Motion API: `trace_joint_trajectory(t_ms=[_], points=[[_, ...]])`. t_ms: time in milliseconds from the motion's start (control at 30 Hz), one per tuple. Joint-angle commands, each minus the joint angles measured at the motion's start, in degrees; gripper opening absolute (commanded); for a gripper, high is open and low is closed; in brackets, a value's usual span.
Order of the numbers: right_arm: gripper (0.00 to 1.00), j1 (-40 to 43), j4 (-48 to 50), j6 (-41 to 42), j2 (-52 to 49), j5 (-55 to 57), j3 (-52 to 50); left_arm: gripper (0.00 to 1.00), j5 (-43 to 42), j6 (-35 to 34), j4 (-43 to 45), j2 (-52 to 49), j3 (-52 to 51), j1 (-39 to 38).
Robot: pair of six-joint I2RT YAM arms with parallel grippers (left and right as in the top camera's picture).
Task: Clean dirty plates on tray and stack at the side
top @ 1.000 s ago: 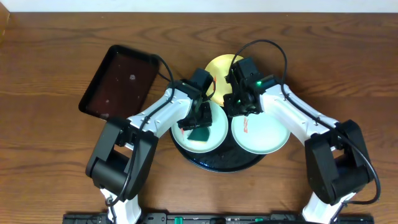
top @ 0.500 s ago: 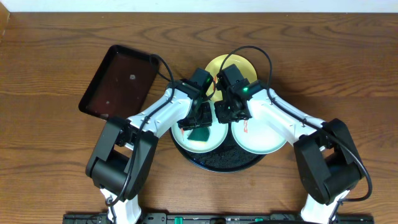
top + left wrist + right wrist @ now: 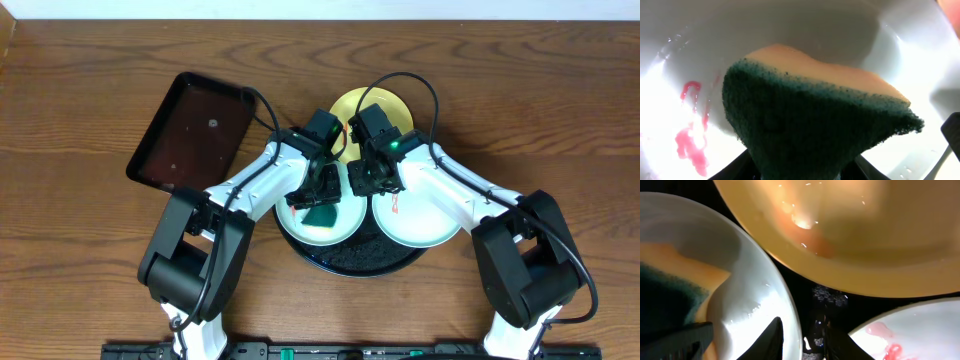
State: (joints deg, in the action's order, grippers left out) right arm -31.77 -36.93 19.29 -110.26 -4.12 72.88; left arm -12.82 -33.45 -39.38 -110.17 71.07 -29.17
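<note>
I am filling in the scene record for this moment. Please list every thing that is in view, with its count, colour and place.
round tray: 1, glossy black, centre of the table, under the plates
yellow plate: 1, pale yellow, far side of the round tray
left mint-white plate: 1, near left of the round tray
right mint-white plate: 1, near right of the round tray
red smears: one on each mint-white plate
sponge: 1, dark green over orange-yellow, on the left mint-white plate
rectangular tray: 1, dark, far left of the table
table: 1, brown wood
left gripper: closed on the sponge
right gripper: jaws apart, astride the left mint-white plate's rim
</note>
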Motion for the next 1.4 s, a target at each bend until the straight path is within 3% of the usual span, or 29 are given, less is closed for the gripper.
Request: trace_joint_trajectory(t_ms=[0, 600, 733, 933, 1067, 1167, 1267, 1367], points=[[0.25, -0.85, 0.72, 0.13, -0.76, -0.39, -1.14, 0.45, -0.28, -0.33, -0.15, -0.42, 0.02, -0.17], [0.15, -0.96, 2.08, 0.44, -2.71, -0.57, -2.67, 0.45, -0.31, -0.33, -0.17, -0.42, 0.02, -0.17], [0.05, -0.96, 2.56, 0.42, -4.02, -0.68, -2.67, 0.45, -1.73, -0.31, -0.17, -0.42, 0.02, -0.17], [0.01, -0.9, 2.91, 0.42, -3.98, -0.9, -2.38, 0.3, -3.1, -0.31, -0.17, -0.42, 0.02, -0.17], [0.01, -0.85, 2.89, 0.39, -3.98, -2.4, -2.38, 0.29, -3.28, -0.31, -0.2, -0.42, 0.02, -0.17], [0.01, -0.83, 2.91, 0.39, -3.98, -2.43, -2.38, 0.34, -3.23, -0.31, -0.17, -0.42, 0.02, -0.17], [0.01, -0.94, 2.91, 0.39, -3.98, -2.43, -2.38, 0.5, -3.23, -0.31, -0.17, -0.42, 0.02, -0.17], [0.01, -0.9, 2.89, 0.39, -3.98, -2.6, -2.38, 0.51, -3.23, -0.31, -0.17, -0.42, 0.02, -0.17]])
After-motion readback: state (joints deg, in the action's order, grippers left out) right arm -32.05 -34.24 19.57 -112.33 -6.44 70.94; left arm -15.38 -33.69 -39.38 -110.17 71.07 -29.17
